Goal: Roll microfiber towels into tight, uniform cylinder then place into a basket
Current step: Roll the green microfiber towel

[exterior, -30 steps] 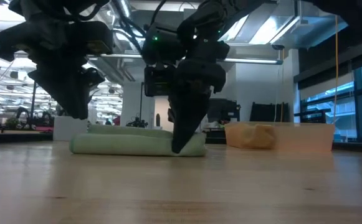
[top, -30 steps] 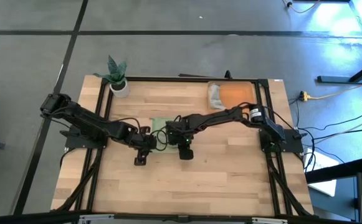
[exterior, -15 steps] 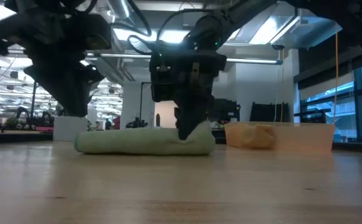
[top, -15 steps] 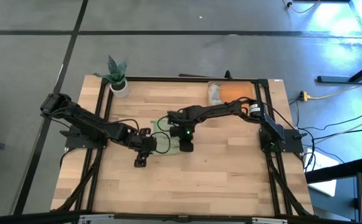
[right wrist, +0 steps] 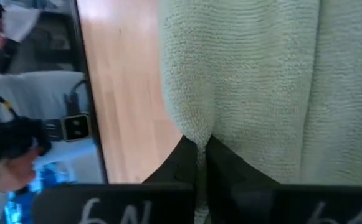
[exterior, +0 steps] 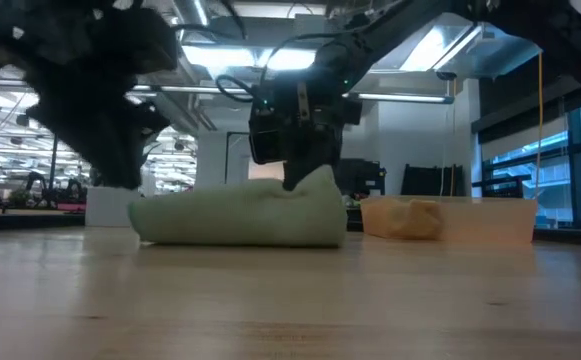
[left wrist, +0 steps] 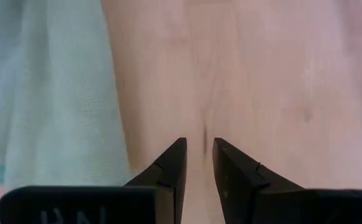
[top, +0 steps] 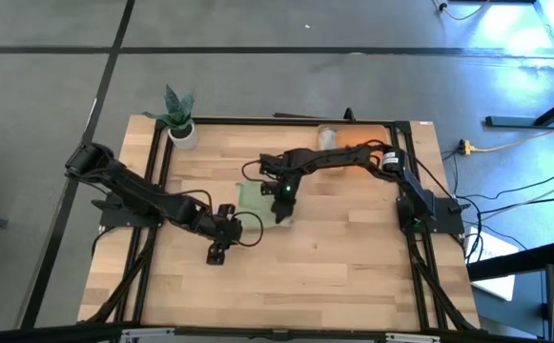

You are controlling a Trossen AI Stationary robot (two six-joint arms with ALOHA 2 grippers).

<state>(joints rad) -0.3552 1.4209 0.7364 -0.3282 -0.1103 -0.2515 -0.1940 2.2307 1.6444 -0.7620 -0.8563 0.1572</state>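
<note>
We are looking down on a wooden table (top: 334, 257) where the right gripper (top: 280, 208) is clenched on an edge of the light green towel (top: 255, 197), near the middle of the table. In the right wrist view its two dark fingers (right wrist: 184, 163) are pinching a fold of the towel's terry cloth (right wrist: 255, 81) tightly between them, and in the low view the gripper (exterior: 295, 183) is holding one end of the bunched towel (exterior: 240, 215) raised a little while the rest is lying on the wood.

The left gripper (top: 217, 250) is hanging over bare wood, just to the near left of the towel. Its fingers (left wrist: 171, 171) are standing slightly apart with only a narrow gap between them, grasping nothing (the towel's edge (left wrist: 56, 99) is lying beside them, apart from the tips).

The orange basket (top: 364, 145) is sitting at the far right of the table, and a pale crumpled cloth (top: 327, 140) is lying at its left end; in the low view that bundle (exterior: 407, 218) is showing through the basket's wall (exterior: 490, 222). We cannot tell whether it is rolled. A small potted plant (top: 179, 116) is standing at the far left corner.
</note>
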